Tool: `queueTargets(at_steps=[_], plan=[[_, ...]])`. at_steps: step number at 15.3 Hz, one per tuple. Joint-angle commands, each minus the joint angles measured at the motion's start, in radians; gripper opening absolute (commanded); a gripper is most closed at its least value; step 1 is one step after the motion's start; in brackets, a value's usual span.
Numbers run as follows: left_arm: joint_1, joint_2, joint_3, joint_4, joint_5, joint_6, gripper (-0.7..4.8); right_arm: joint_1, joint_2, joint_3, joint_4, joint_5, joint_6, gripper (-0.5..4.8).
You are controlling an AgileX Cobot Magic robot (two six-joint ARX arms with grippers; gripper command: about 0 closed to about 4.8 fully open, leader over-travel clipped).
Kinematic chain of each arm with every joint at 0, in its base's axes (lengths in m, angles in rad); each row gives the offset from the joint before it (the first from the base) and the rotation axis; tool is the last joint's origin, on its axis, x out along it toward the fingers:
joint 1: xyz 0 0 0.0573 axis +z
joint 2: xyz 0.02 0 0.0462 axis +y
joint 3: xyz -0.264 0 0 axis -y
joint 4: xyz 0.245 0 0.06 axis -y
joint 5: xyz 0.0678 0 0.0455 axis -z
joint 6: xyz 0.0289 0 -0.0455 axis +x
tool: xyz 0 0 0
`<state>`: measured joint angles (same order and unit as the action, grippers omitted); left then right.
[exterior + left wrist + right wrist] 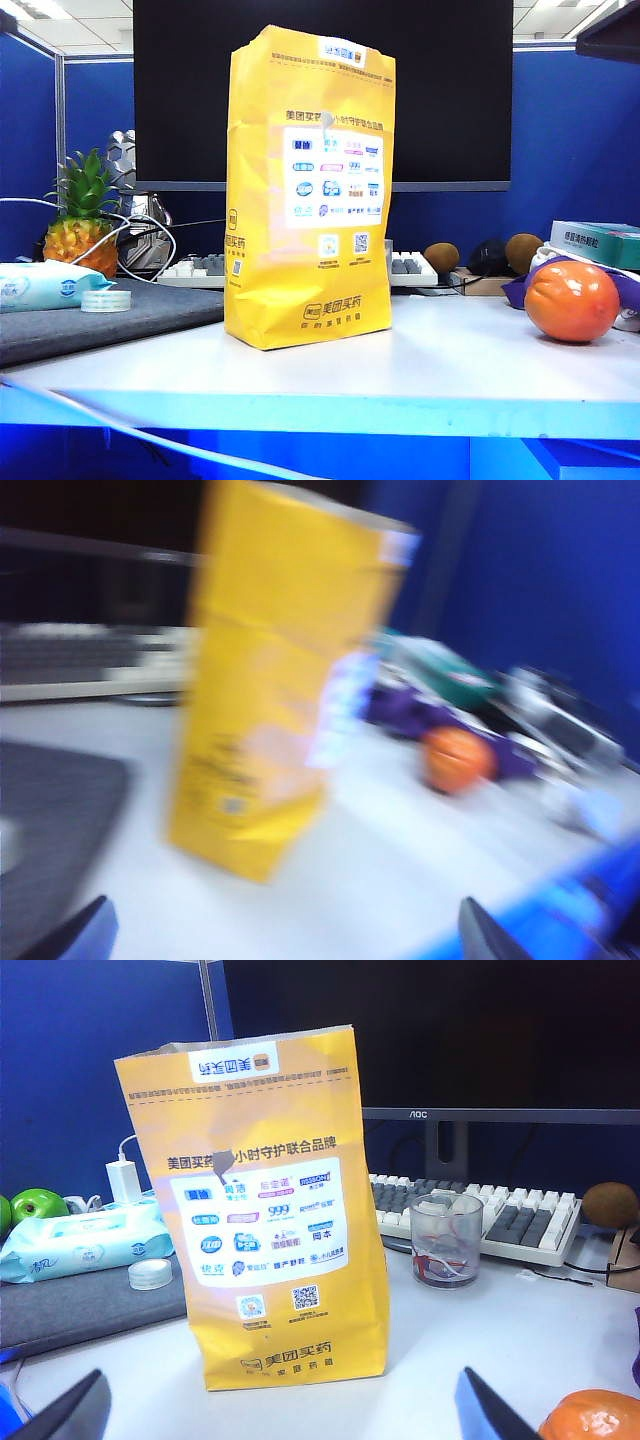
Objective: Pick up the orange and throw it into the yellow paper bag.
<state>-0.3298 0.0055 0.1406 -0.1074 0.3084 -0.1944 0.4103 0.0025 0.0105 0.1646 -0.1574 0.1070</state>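
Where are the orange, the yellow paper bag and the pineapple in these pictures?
orange [571, 300], exterior view, middle of its glossy skin.
yellow paper bag [305, 190], exterior view, its white logo panel.
pineapple [80, 240], exterior view, its golden body below the leaves.

A pineapple [82, 222], tape roll [105, 301], keyboard [480, 1210], and possibly kiwis [441, 258] line the desk.

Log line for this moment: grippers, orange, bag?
left gripper: open, empty, off the table | right gripper: open, empty | orange: on table, untouched | yellow paper bag: upright, centre
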Motion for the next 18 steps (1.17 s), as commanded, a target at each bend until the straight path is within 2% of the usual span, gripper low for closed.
queueTargets(at_steps=[1,4,6,8,9,10,11,12,14,16,17,18], plan=[[0.002,-0.001,0.005,0.066,-0.098,0.008,4.79,0.000,-0.001,-0.009,0.023,0.002,0.001,4.79],[0.002,-0.001,0.005,0.052,-0.230,0.092,4.79,0.000,-0.001,-0.008,0.006,0.003,0.001,4.79],[0.002,-0.001,0.005,0.111,-0.230,0.109,4.79,0.000,-0.001,-0.008,0.014,0.028,-0.010,4.79],[0.002,0.011,0.023,0.169,-0.243,0.103,4.79,0.001,-0.001,0.020,0.021,0.109,-0.066,4.79],[0.002,0.038,0.044,0.167,-0.275,0.105,4.79,0.003,-0.001,0.053,-0.006,0.171,-0.089,4.79],[0.002,0.077,0.069,0.172,-0.275,0.113,4.79,0.002,-0.001,0.085,-0.010,0.254,-0.102,4.79],[0.002,0.120,0.093,0.185,-0.268,0.133,4.79,0.002,-0.001,0.099,-0.003,0.293,-0.141,4.79],[0.002,0.194,0.127,0.218,-0.247,0.162,4.79,0.002,0.000,0.124,-0.002,0.359,-0.214,4.79],[0.002,0.415,0.253,0.229,-0.198,0.200,4.79,0.002,0.021,0.145,0.024,0.453,-0.219,4.79],[0.001,0.651,0.404,0.229,-0.053,0.218,4.79,0.002,0.116,0.145,0.104,0.452,-0.215,4.79],[0.000,0.806,0.510,0.227,0.032,0.222,4.79,0.002,0.232,0.161,0.179,0.452,-0.212,4.79],[0.000,0.913,0.592,0.219,0.077,0.221,4.79,0.002,0.357,0.208,0.185,0.451,-0.212,4.79]])
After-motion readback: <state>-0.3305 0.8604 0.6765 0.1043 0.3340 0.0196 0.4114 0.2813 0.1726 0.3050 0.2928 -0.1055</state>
